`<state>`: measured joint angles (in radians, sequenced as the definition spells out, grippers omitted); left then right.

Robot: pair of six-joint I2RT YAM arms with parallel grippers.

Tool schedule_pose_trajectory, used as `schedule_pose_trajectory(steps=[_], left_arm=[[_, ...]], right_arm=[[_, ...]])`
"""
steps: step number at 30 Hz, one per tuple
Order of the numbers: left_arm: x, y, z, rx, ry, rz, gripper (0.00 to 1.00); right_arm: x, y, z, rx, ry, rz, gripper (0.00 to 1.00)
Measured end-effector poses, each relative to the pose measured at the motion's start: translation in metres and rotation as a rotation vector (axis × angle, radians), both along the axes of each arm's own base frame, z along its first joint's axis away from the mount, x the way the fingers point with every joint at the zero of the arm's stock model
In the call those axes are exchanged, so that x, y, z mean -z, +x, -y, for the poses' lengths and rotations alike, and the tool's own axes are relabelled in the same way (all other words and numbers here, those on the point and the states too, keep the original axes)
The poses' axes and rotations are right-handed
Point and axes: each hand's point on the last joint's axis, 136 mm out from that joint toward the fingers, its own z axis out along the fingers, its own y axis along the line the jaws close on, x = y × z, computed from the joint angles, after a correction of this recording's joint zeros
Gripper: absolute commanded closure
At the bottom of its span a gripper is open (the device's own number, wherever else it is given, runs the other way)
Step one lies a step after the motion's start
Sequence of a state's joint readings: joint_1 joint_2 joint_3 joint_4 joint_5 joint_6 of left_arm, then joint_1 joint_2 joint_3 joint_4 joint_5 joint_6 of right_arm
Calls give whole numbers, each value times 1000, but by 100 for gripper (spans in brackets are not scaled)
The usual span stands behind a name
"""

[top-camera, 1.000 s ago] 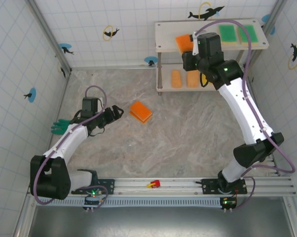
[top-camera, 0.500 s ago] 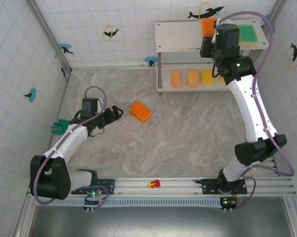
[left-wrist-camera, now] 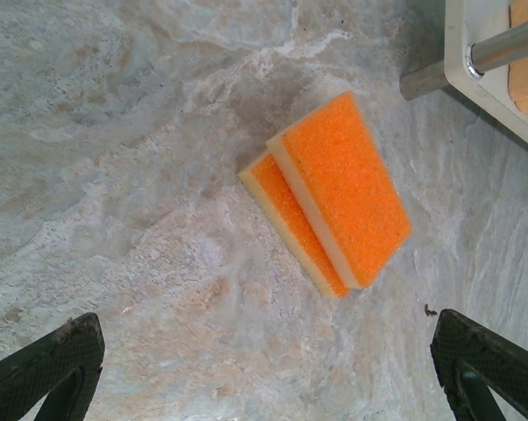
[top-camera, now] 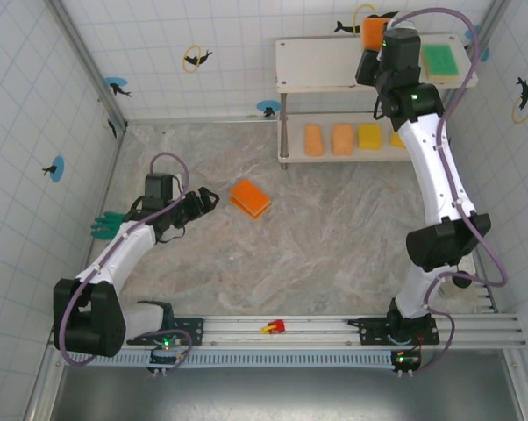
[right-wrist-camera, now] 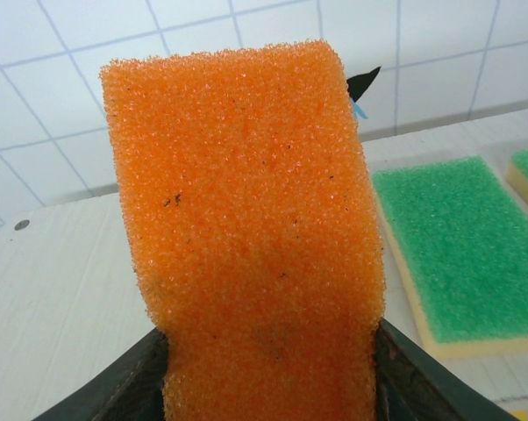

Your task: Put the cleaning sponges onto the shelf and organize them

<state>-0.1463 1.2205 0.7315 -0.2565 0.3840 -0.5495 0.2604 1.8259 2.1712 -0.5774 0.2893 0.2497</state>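
My right gripper (top-camera: 375, 46) is shut on an orange sponge (top-camera: 374, 32), held upright over the back of the shelf's top board (top-camera: 321, 61). The right wrist view has this sponge (right-wrist-camera: 246, 219) pinched between both fingers, with a green sponge (right-wrist-camera: 457, 246) lying flat on the board (right-wrist-camera: 62, 289) to its right. Another green sponge (top-camera: 440, 60) lies on the top board. Orange sponges (top-camera: 313, 139) and two yellow ones (top-camera: 369, 136) sit in a row on the lower board. Two stacked orange sponges (top-camera: 250, 198) (left-wrist-camera: 334, 193) rest on the table just ahead of my open, empty left gripper (top-camera: 210, 198) (left-wrist-camera: 264, 377).
A green rubber glove (top-camera: 106, 225) lies by the left wall behind the left arm. A tiny red object (top-camera: 274, 327) sits on the front rail. A shelf leg (left-wrist-camera: 474, 57) stands close to the stacked sponges. Tiled walls enclose the marble table (top-camera: 334, 237).
My right arm has carried the orange sponge rightward and toward the back of the top board, and now hides one green sponge. The left arm has not moved.
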Motion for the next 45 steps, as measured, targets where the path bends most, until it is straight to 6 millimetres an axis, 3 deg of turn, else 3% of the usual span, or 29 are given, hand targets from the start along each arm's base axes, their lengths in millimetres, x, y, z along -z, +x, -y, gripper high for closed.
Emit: schedule_pose_trajectory(steps=[8,15,45], left_arm=[[-2,1,-4,-14,2,5,3],[-2,0,-6,-18,3,3,3],[-1,-3,-7,-19,5,-8,3]], right_arm=[[7,23,-4,4,22,-3,42],[30,37,1,15,21,-48,42],[48,43,-1,4,49,-92,35]])
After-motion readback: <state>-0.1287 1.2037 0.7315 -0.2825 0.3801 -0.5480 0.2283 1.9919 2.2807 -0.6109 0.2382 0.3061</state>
